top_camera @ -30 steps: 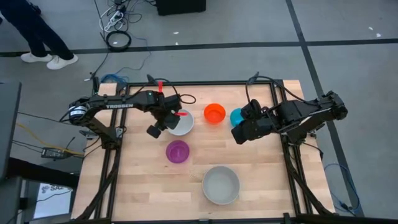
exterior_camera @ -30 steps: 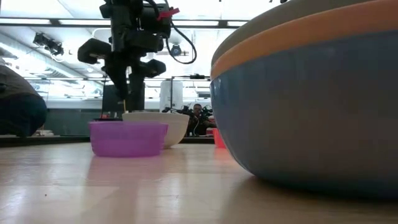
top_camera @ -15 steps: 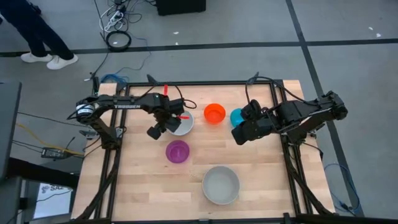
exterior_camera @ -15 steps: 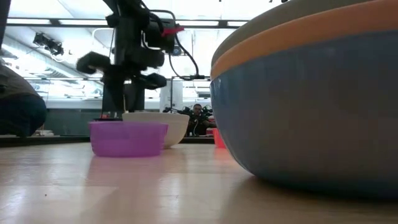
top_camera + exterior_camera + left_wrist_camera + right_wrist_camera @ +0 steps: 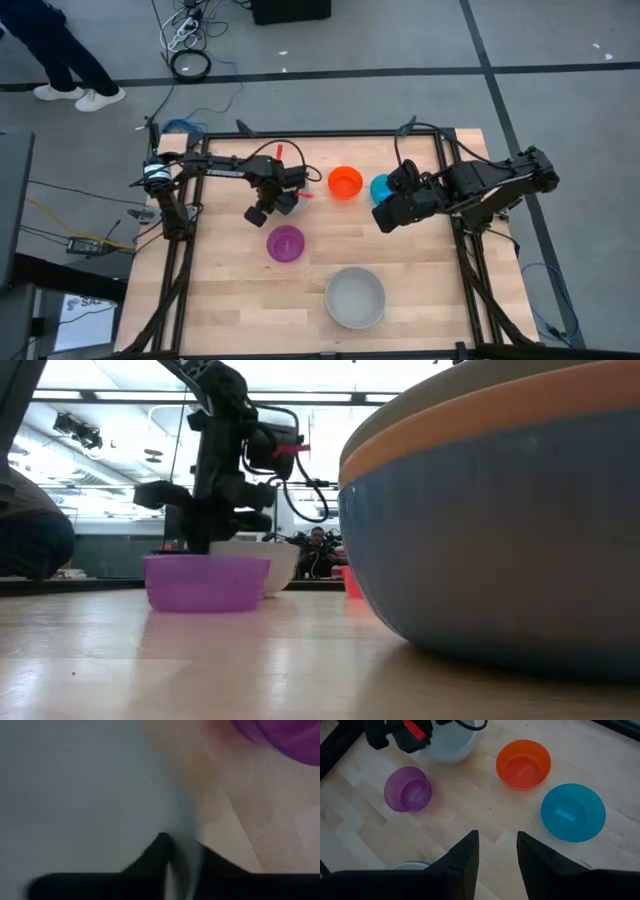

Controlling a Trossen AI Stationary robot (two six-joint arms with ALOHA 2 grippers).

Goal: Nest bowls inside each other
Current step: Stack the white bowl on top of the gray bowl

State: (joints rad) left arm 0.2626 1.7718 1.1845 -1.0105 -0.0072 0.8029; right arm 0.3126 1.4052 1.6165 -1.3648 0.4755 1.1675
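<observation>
On white bowl (image 5: 451,744) rim, left hand (image 5: 283,199) clamped.

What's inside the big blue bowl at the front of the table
An orange bowl sits nested in the blue bowl, with a grey bowl inside that. The grey bowl's inside looks empty from above; the outer bowls' insides are covered.

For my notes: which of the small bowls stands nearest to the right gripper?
The teal bowl. It sits just ahead of the right gripper; the red-orange bowl and purple bowl stand farther off.
</observation>
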